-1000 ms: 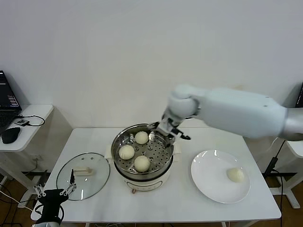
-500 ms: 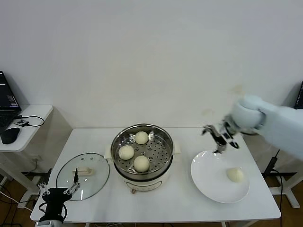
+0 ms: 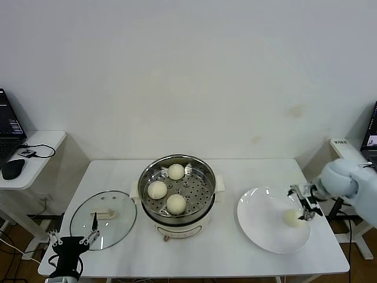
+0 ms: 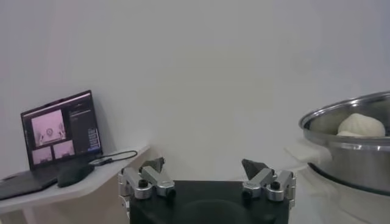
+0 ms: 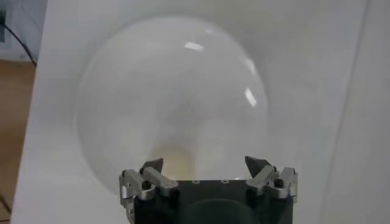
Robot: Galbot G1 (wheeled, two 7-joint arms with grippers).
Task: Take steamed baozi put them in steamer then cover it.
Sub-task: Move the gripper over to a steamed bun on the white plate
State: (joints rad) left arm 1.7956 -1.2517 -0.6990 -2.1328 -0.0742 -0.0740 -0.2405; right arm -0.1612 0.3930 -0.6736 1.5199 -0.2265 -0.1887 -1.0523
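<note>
Steamer [image 3: 177, 191]: steel pot was seen standing uncovered on its cream base at the middle of the white table [image 3: 224, 250]; its rim was also caught in the left wrist view [image 4: 350, 143].
Baozi in steamer: three buns were noted on the perforated tray, one at the far side [image 3: 176, 171], one toward the robot's left [image 3: 157, 190], one at the near side [image 3: 177, 203]; the three lay close together, none stacked.
Fourth baozi [image 3: 292, 218]: it was found on the white plate [image 3: 259, 227], toward the plate's right edge, well apart from the steamer; in the right wrist view it showed as a pale patch [image 5: 177, 163] between the fingers.
Plate: it was set on the table just to the right of the steamer.
Right gripper [image 3: 304, 203]: it was held low over the right edge of the plate, just beside the fourth baozi; fingers [image 5: 150, 166] were seen spread apart with nothing grasped; contact with the bun could not be judged.
Left gripper [image 3: 72, 240]: it was parked at the near left corner of the table, below the lid; fingers [image 4: 151, 165] were spread, nothing between them.
Lid [image 3: 103, 219]: glass lid was seen lying flat on the table to the left of the steamer, its handle [image 3: 105, 214] up.
Side desk [image 3: 35, 147]: laptop [image 4: 58, 131] and mouse [image 3: 13, 168] were noted on it, left of the table.
</note>
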